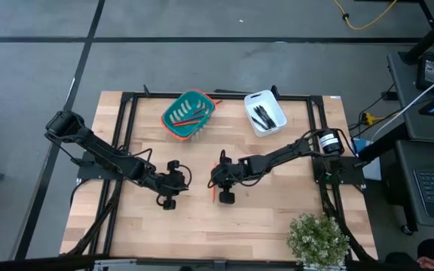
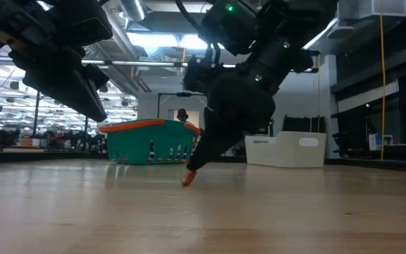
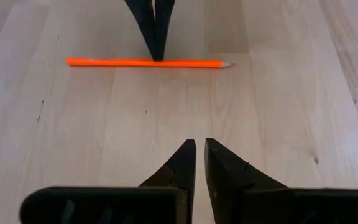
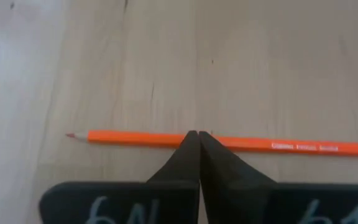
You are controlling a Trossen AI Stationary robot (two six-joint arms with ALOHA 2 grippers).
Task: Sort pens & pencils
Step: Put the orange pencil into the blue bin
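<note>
- The thing in play is one long, thin orange wooden pencil (image 4: 229, 142) with a sharpened tip, lying flat on the pale wooden table (image 1: 277, 218) just right of its middle. In the high view it shows as a short orange sliver (image 1: 215, 193) whose long axis runs from 12 to 6 o'clock.
- The right gripper (image 4: 199, 138) is the nearer arm by far: its dark fingertips come down on the pencil's shaft near mid-length, crossing the long axis square on. The two fingers are pressed together with no gap visible, shut over the shaft, not around it; I judge that they hold nothing. The pencil lies on the wood; in the low view its orange end (image 2: 188, 180) sits at table level.
- The left gripper (image 3: 199, 149) hangs just off the pencil at its 9 o'clock side in the high view, fingers nearly together with a thin slit between them, holding nothing.
- The teal plastic basket with an orange rim (image 1: 173, 108), already holding a few reddish pencils (image 1: 190, 119), lies at about 11 o'clock from the right gripper. The white rectangular bin (image 1: 249, 99) holding the short black pens (image 1: 263, 117) lies at about 1 o'clock.
- Judged from this, the coming move is an opening of the right gripper to grasp the pencil.
</note>
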